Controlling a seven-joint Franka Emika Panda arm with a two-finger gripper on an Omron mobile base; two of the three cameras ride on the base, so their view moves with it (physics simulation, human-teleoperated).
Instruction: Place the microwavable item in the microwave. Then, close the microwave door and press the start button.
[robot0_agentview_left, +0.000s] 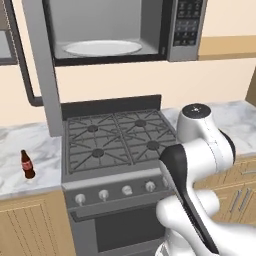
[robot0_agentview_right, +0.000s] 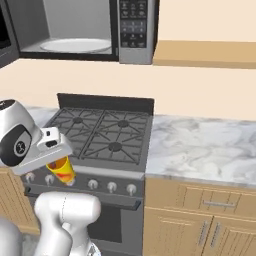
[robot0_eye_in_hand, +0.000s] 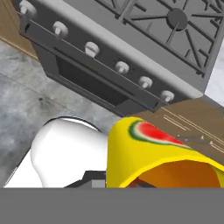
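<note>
The small yellow cup (robot0_agentview_right: 61, 170) hangs under the robot's hand in front of the stove (robot0_agentview_right: 102, 135), level with the row of knobs (robot0_agentview_right: 92, 184) on the stove's front panel and well below the microwave (robot0_agentview_right: 80, 30). In the right base view its body shows bright yellow with a red-orange patch on the side, tapering slightly toward its lower end and tilted. In the hand view the cup (robot0_eye_in_hand: 157, 153) sits very close to the camera: a glossy yellow wall bearing a watermelon-slice mark, red with a green edge, and an orange interior at the open mouth. The gripper (robot0_agentview_right: 56, 162) is closed tight on the cup; the jaws themselves are partly hidden by the cup, so the exact points of contact cannot be made out.

The microwave stands open above the stove. Its grey cavity shows the white round turntable (robot0_agentview_left: 102, 48), bare, and the dark keypad panel (robot0_agentview_left: 186, 25) is to the right of the cavity. The microwave door (robot0_agentview_left: 42, 65) is swung out to the left, seen edge-on as a tall grey slab reaching down to the stove's back corner.

On the marble surface (robot0_agentview_left: 30, 145) left of the stove stands a dark cola bottle (robot0_agentview_left: 27, 164) with a red label, upright and well apart from the cup. The oven window (robot0_eye_in_hand: 89, 83) and the grey floor (robot0_eye_in_hand: 26, 113) lie below the hand.
</note>
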